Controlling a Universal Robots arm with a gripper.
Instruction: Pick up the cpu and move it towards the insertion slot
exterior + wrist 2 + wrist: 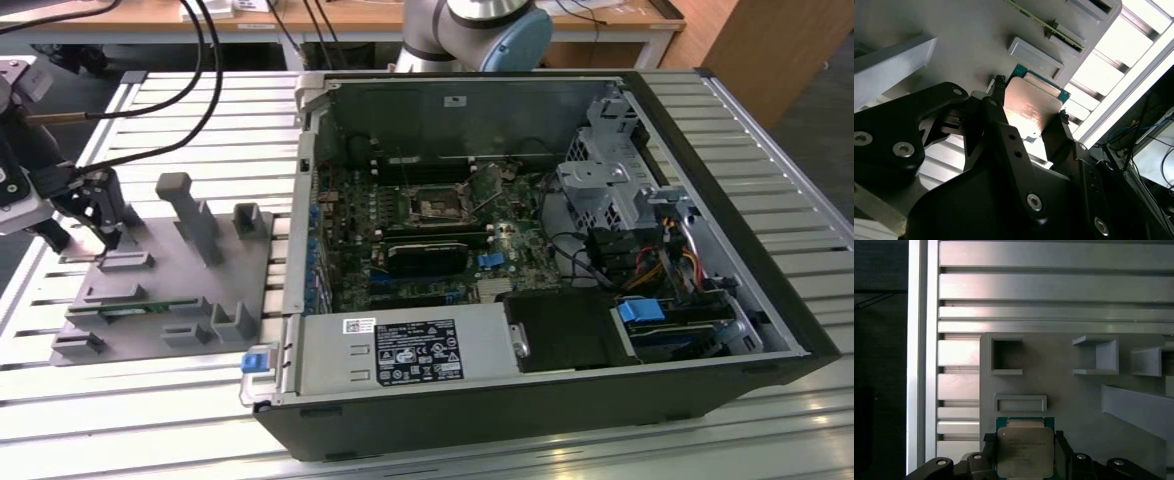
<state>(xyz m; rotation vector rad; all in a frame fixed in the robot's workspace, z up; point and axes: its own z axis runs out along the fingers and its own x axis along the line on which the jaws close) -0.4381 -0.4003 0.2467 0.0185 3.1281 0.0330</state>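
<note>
My fingers (999, 117) are set wide on the cpu (1031, 112), one against each of two opposite edges, and its silvery top faces both wrist views. The chip is square, so it has no long axis. What counts is that it lies flat between my tips with its green border showing on the far side. In the first wrist view the cpu (1025, 450) sits just beside a small rectangular recess of the grey fixture (1064, 390). I cannot tell whether it has lifted clear of the fixture's surface or rests on it.

In the exterior view I hang over the end of the fixture (160, 290) nearer the exterior view's left, which stands on the slatted metal desk (134, 420). The insertion slot (438, 205) lies well apart from me, toward the exterior view's right. It sits on the board inside the open computer case (787, 330). The rest of the fixture, with its upright posts, and the case's near wall stand between the chip and that socket.
</note>
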